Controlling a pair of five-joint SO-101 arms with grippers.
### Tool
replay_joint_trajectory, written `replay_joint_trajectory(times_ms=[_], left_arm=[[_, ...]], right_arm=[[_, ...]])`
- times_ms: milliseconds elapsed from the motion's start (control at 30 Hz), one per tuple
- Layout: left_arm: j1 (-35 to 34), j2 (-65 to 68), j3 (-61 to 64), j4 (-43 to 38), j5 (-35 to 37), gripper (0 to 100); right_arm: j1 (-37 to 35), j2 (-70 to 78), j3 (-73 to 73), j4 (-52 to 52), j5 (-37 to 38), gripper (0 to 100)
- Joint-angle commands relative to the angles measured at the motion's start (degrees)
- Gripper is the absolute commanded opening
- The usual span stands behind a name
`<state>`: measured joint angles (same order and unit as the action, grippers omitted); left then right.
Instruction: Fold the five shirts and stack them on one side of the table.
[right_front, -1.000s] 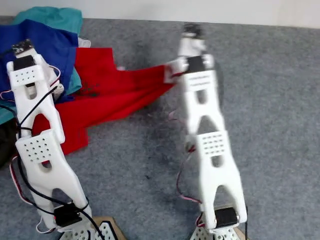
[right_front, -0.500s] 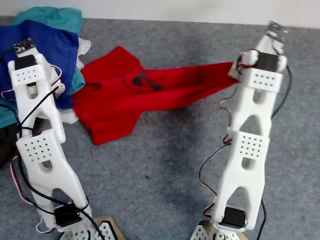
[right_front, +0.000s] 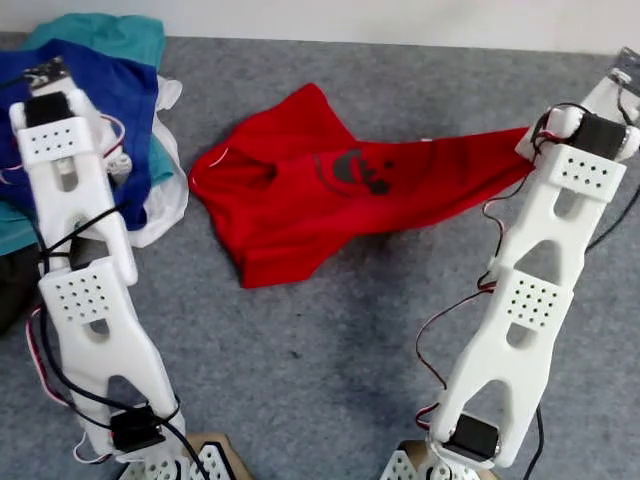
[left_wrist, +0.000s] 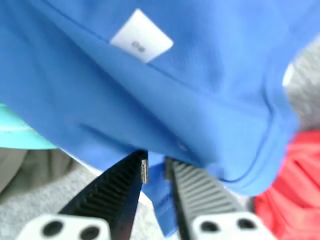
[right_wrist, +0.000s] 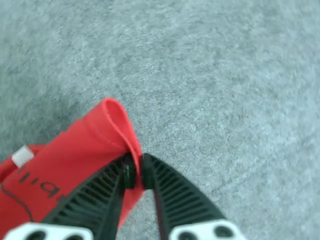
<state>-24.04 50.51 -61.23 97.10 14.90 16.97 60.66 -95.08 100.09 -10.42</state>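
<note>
A red shirt (right_front: 300, 200) with a dark print lies crumpled across the middle of the grey table (right_front: 300, 360). One end of it is stretched out to the far right. There my right gripper (right_front: 532, 148) is shut on a folded edge of the red shirt (right_wrist: 75, 160), just above the table, as its own view of the gripper (right_wrist: 136, 172) shows. At the far left my left gripper (left_wrist: 157, 170) sits low over the blue shirt (left_wrist: 200, 75). Its jaws are nearly together, with a fold of blue cloth between them. The blue shirt (right_front: 115, 90) tops a pile.
The pile at the back left also holds a teal shirt (right_front: 100, 35) and a white shirt (right_front: 165, 200). A dark cloth (right_front: 10, 285) lies at the left edge. Bare grey table runs along the front between the arm bases and behind the red shirt.
My right arm has swung to the right, dragging the red shirt off the pile and out across the table. The left arm has barely shifted.
</note>
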Motion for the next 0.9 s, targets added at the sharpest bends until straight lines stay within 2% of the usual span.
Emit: replay_joint_trajectory(times_ms=[0,67,200,267,467,533,600,733,867], left_arm=[[4.7,-3.91,-3.47,3.16,0.62,32],[5.85,-3.91,-3.03,3.34,0.62,38],[8.13,-4.0,-3.03,3.52,0.62,38],[9.89,-4.0,-2.95,3.87,0.62,38],[15.25,-4.18,3.56,4.13,0.62,38],[16.04,-5.58,8.84,4.13,0.62,35],[17.01,-9.63,14.55,4.13,0.44,27],[18.95,-23.52,25.98,3.96,0.18,13],[20.0,-36.26,37.05,3.78,0.09,16]], right_arm=[[-4.53,-0.84,-5.85,0.13,3.6,17.0],[-6.37,-0.31,-5.93,-0.84,3.69,21.1],[-9.1,-0.48,-5.93,-5.14,9.76,22.8],[-9.8,-1.54,-5.93,-5.58,10.29,22.8],[-9.63,-5.67,-5.93,1.1,10.73,22.8],[-9.01,-6.99,-5.49,1.19,13.8,22.8],[-7.78,-7.96,-5.49,1.19,14.59,22.0],[-7.52,-9.89,-5.32,1.27,14.86,17.3],[-7.6,-13.76,3.12,1.27,14.95,17.3]])
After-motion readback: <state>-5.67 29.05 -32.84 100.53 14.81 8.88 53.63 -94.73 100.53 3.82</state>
